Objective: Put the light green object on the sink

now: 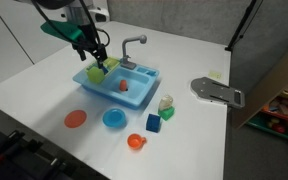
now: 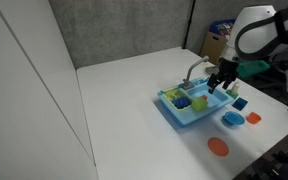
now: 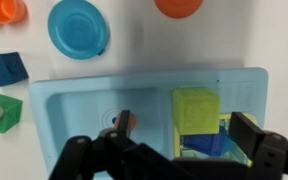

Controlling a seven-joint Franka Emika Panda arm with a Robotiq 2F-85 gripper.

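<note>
The light blue toy sink (image 1: 134,92) with a grey faucet (image 1: 132,45) stands on the white table; it also shows in another exterior view (image 2: 176,113) and in the wrist view (image 3: 74,120). The light green object (image 3: 196,108), a yellow-green blocky piece, rests on the sink's side rack, beside a blue item (image 3: 209,143). It also shows in an exterior view (image 1: 97,71). My gripper (image 3: 184,128) hovers well above the rack, open, with a finger on each side of the piece and gaps between. The gripper shows in both exterior views (image 1: 96,58) (image 2: 220,86).
A small red-orange item (image 3: 130,120) lies in the basin. In front of the sink are an orange plate (image 1: 75,119), a blue plate (image 1: 114,119), an orange cup (image 1: 136,142), a blue cube (image 1: 154,123) and a darker green cube (image 1: 168,112). A grey flat part (image 1: 217,92) lies near the table's edge.
</note>
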